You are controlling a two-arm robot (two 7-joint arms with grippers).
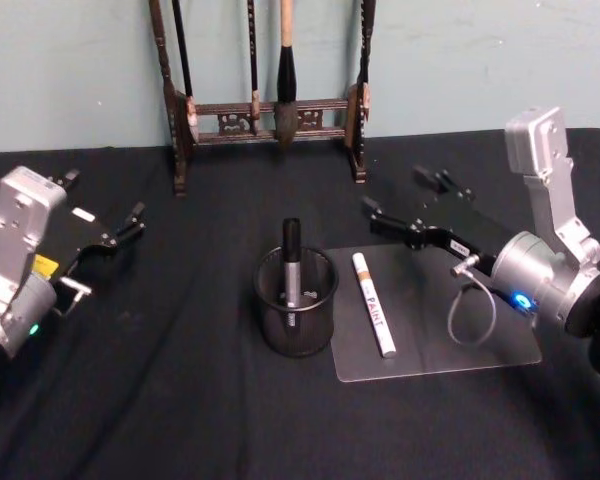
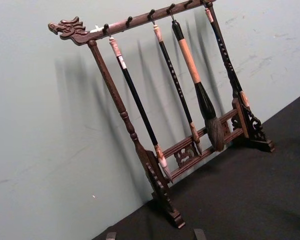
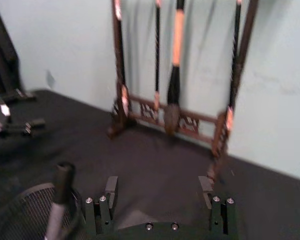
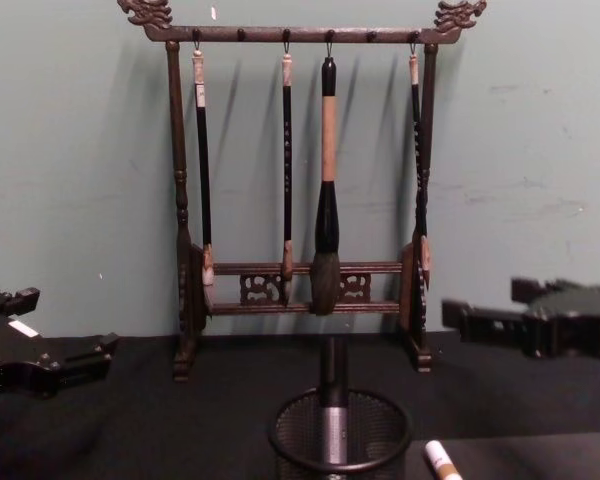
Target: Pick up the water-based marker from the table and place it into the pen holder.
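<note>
Your pen holder (image 1: 280,335) sits at the middle of the black cloth (image 1: 130,400), and a grey marker (image 1: 291,282) with a black cap stands nearly upright inside it, the cap poking above the rim. At 3 o'clock of the holder, just beside it but not touching, a white marker (image 1: 373,303) lettered PAINT lies flat on a clear mat (image 1: 460,345), its brown-banded end toward 12 o'clock. You cannot tell from the lettering which of the two is the water-based one. Your right gripper (image 1: 395,192) hangs at about 2 o'clock of the holder, above the far edge of the mat and clear of the cloth. Its fingers point toward 10 o'clock and are spread wide with nothing between them; the right wrist view confirms the empty gap. Your left gripper (image 1: 105,197) is well apart at 9 o'clock, also off the cloth, fingers wide and empty. At 12 o'clock, against the wall, stands the dark wooden brush rack (image 1: 270,115) with four brushes hanging from it
</note>
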